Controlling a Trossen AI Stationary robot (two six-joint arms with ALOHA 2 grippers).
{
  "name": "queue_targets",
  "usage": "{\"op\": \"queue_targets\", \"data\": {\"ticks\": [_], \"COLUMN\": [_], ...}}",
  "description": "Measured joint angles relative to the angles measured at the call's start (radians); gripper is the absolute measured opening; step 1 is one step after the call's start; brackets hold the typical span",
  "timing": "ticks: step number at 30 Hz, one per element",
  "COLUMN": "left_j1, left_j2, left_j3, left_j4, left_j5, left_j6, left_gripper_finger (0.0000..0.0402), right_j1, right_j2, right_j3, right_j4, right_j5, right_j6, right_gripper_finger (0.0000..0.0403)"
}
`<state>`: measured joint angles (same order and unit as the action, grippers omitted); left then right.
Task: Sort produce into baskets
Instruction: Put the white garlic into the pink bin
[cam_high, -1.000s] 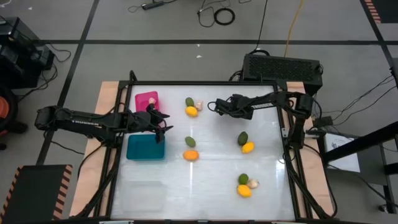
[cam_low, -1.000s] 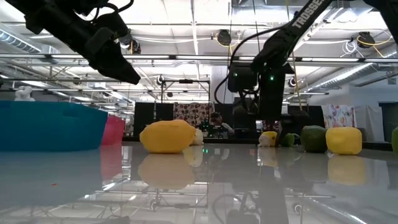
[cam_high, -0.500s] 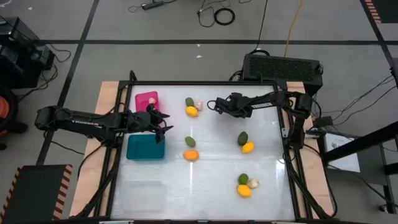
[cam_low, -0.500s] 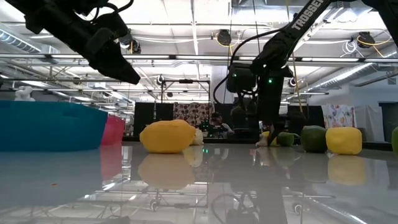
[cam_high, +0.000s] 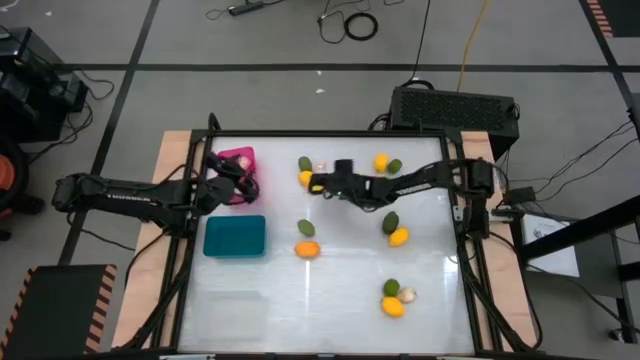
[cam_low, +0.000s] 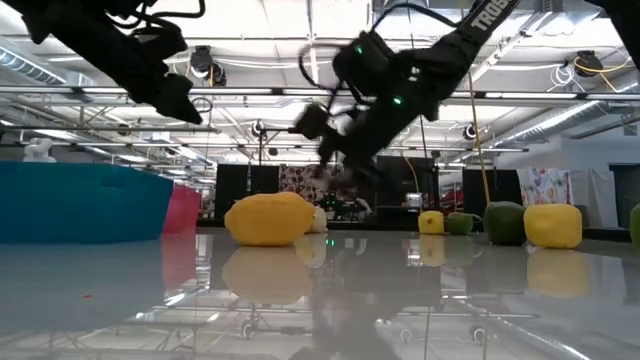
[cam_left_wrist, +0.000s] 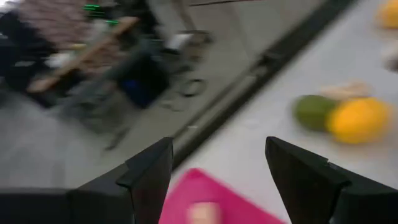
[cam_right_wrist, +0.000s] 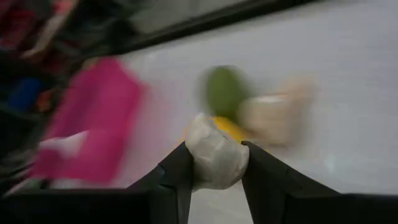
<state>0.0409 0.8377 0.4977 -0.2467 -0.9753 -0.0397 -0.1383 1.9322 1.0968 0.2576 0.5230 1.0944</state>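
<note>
Right tool (cam_right_wrist: 214, 163) clenched on a pale garlic bulb (cam_right_wrist: 214, 157)
Ahead of it lay a green oval (cam_right_wrist: 225, 91), a yellow fruit (cam_right_wrist: 231, 127) and the pink basket (cam_right_wrist: 93, 118); the left tool (cam_left_wrist: 217, 171), fingers spread and empty, hung over that basket well above the surface (cam_high: 340, 270)

Grey floor (cam_high: 250, 50) with cables (cam_high: 345, 20); ceiling lights (cam_low: 360, 62) over glossy white table (cam_low: 320, 300).

Landmark: the pink bin (cam_high: 238, 161) at the table's (cam_high: 330, 300) far left. The teal bin (cam_high: 235, 236) lies just in front of it. Right of it sit two produce items (cam_high: 306, 171); several more (cam_high: 387, 164) lie farther right.
</note>
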Motion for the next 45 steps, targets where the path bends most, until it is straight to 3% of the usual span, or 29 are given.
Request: {"op": "queue_targets", "data": {"ticks": [2, 7, 15, 20, 32, 39, 45], "left_j1": [0.016, 0.109, 0.292, 0.360, 0.378, 0.378, 0.374], "left_j2": [-0.009, -0.031, -0.037, -0.034, -0.034, -0.034, -0.033], "left_j3": [0.000, 0.000, 0.001, 0.001, 0.001, 0.001, 0.000], "left_j4": [-0.033, -0.087, -0.146, -0.174, -0.190, -0.191, -0.206], "left_j5": [-0.084, -0.219, -0.251, -0.253, -0.158, -0.089, -0.017], "left_j6": [0.025, 0.024, -0.133, -0.159, -0.191, -0.190, -0.190], "left_gripper_finger": [0.0263, 0.0263, 0.0263, 0.0263, 0.0263, 0.0263, 0.0263], "right_j1": [0.023, 0.056, 0.020, 0.008, -0.003, -0.008, -0.036], "right_j2": [0.049, 0.244, 0.581, 0.722, 0.756, 0.746, 0.667], "right_j3": [0.086, 0.394, 0.970, 1.216, 1.256, 1.257, 1.259], "right_j4": [0.062, 0.023, -0.278, -0.349, -0.362, -0.373, -0.529], "right_j5": [-0.002, -0.066, -0.165, -0.239, -0.275, -0.391, -0.425], "right_j6": [-0.070, -0.235, -0.387, -0.471, -0.478, -0.461, -0.424], "right_gripper_finger": [0.0110, 0.0110, 0.0110, 0.0110, 0.0178, 0.0221, 0.0231]}}
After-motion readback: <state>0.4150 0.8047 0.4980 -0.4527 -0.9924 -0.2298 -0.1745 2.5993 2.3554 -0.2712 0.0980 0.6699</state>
